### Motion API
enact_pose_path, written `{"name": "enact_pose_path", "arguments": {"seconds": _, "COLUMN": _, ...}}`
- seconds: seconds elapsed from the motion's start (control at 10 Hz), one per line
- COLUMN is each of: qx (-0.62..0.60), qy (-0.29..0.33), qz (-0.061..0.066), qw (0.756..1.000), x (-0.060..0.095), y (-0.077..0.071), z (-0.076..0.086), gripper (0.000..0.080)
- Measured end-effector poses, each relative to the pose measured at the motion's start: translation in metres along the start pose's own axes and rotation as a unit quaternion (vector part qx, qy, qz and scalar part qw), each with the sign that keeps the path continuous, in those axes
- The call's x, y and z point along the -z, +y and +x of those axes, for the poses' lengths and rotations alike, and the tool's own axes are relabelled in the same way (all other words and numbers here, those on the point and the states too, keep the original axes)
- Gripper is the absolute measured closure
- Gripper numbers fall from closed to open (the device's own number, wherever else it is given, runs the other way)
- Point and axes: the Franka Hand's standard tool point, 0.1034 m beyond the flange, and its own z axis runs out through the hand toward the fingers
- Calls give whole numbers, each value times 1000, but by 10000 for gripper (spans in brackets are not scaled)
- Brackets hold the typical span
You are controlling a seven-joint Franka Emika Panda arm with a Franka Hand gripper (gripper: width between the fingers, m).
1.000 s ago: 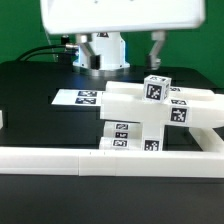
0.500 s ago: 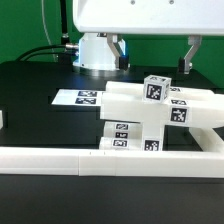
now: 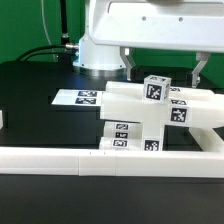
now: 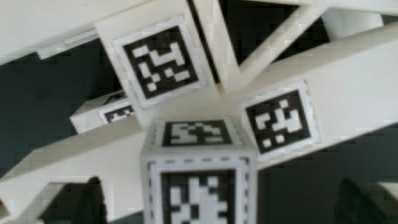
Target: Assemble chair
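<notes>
Exterior view: gripper (image 3: 163,66) hangs spread just above the chair (image 3: 150,115).

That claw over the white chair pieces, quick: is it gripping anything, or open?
End effector: open and holding nothing; its two fingers hang spread apart above the chunky matte white plastic chair assembly, on either side of the tagged post, touching no part.

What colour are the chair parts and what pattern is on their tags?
The chair parts are matte white; their tags are black-and-white square patterns, clearest in the wrist view.
</notes>
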Motion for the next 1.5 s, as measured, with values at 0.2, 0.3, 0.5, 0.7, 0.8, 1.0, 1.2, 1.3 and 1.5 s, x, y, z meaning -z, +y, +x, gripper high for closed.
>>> {"name": "enact_pose_path", "arguments": {"seconds": 0.2, "qx": 1, "qy": -1, "qz": -2, "qw": 1000, "x": -4, "y": 2, "z": 0, "gripper": 163}}
{"name": "enact_pose_path", "arguments": {"seconds": 0.3, "qx": 1, "qy": -1, "qz": -2, "qw": 1000, "x": -4, "y": 2, "z": 0, "gripper": 163}}
{"name": "enact_pose_path", "arguments": {"seconds": 0.5, "qx": 3, "qy": 1, "qz": -2, "qw": 1000, "x": -5, "y": 2, "z": 0, "gripper": 515}}
{"name": "enact_pose_path", "arguments": {"seconds": 0.7, "qx": -1, "qy": 1, "qz": -2, "qw": 1000, "x": -5, "y": 2, "z": 0, "gripper": 515}}
{"name": "enact_pose_path", "arguments": {"seconds": 0.8, "qx": -16, "qy": 1, "qz": -1, "qw": 1000, "x": -5, "y": 1, "z": 0, "gripper": 515}}
{"name": "enact_pose_path", "arguments": {"seconds": 1.0, "qx": -84, "qy": 1, "qz": 0, "qw": 996, "x": -5, "y": 1, "z": 0, "gripper": 515}}
{"name": "enact_pose_path", "arguments": {"seconds": 1.2, "qx": -164, "qy": 7, "qz": 16, "qw": 986, "x": -5, "y": 4, "z": 3, "gripper": 515}}
{"name": "enact_pose_path", "arguments": {"seconds": 1.3, "qx": -226, "qy": 11, "qz": 25, "qw": 974, "x": -5, "y": 7, "z": 2, "gripper": 515}}
{"name": "enact_pose_path", "arguments": {"seconds": 1.5, "qx": -322, "qy": 11, "qz": 37, "qw": 946, "x": -6, "y": 9, "z": 4, "gripper": 515}}
